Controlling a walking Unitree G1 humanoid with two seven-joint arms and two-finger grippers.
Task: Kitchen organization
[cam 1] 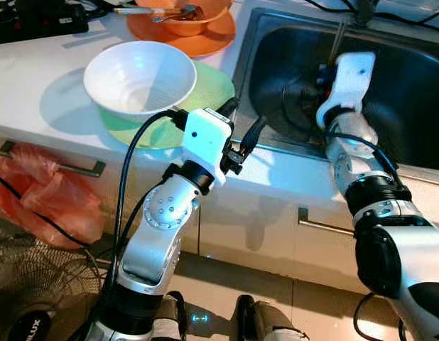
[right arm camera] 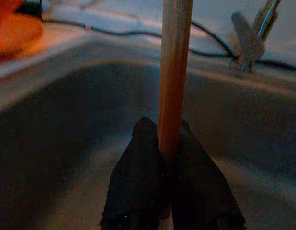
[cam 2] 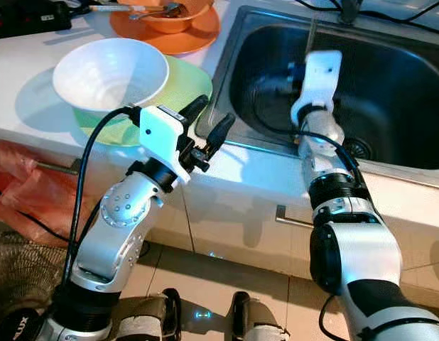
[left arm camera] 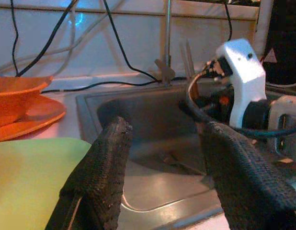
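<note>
Both black fingers of the right gripper [right arm camera: 169, 158] clamp a wooden stick [right arm camera: 174, 72] upright (over the sink [cam 1: 411, 92]); left gripper [left arm camera: 162, 167] gapes, empty, nearby.

Two silver jointed arms with black elbow collars, round screw-dotted silver joint on the left forearm, white boxy wrist housings, looping black cables, textured black fingers on the left gripper [left arm camera: 162, 177], black feet.
</note>
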